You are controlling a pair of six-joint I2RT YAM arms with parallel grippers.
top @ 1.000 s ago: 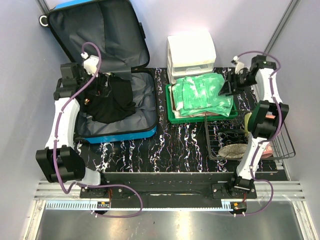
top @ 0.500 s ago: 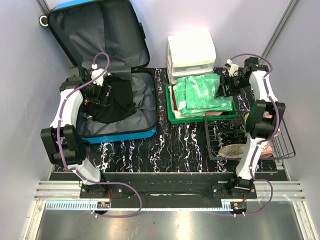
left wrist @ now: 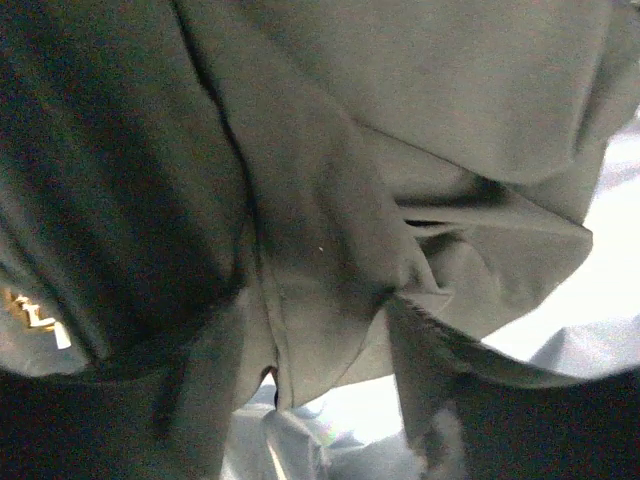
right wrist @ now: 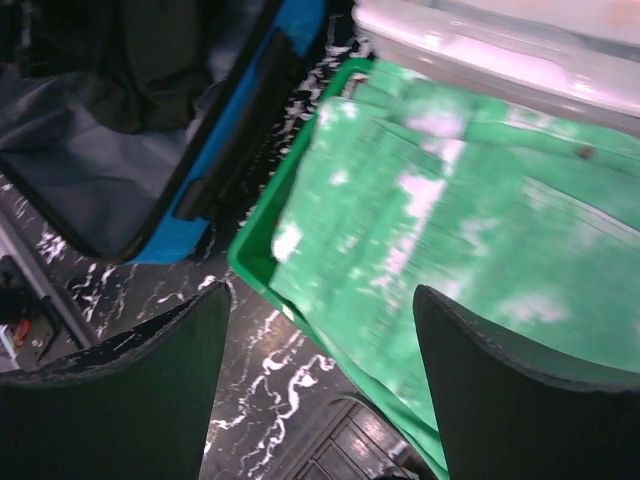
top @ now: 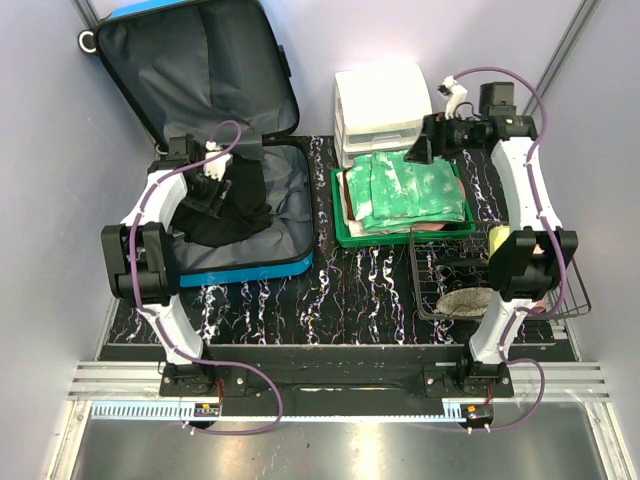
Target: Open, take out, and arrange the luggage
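The small bright blue hard-shell suitcase (top: pixel 285 205) lies open at the table's far left, the left gripper (top: pixel 215 185) now sunk into its crumpled black garment (top: pixel 240 210), its hold impossible to tell, so unpacking looks underway, while the right gripper (top: pixel 418 152), spread and empty, has swung across the green plastic tray (top: pixel 340 215).

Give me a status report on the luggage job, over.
Left tool buried in black garment, jaws closing. Right tool open, empty, above green tray. Luggage open, garment inside. No obstruction seen.

No writing legible anywhere from here, luggage (top: pixel 250 266) shell showing no readable label, small gold mark (left wrist: pixel 30 313) on dark cloth (left wrist: pixel 320 230) too blurred, green packets (top: pixel 410 190) only white blotches
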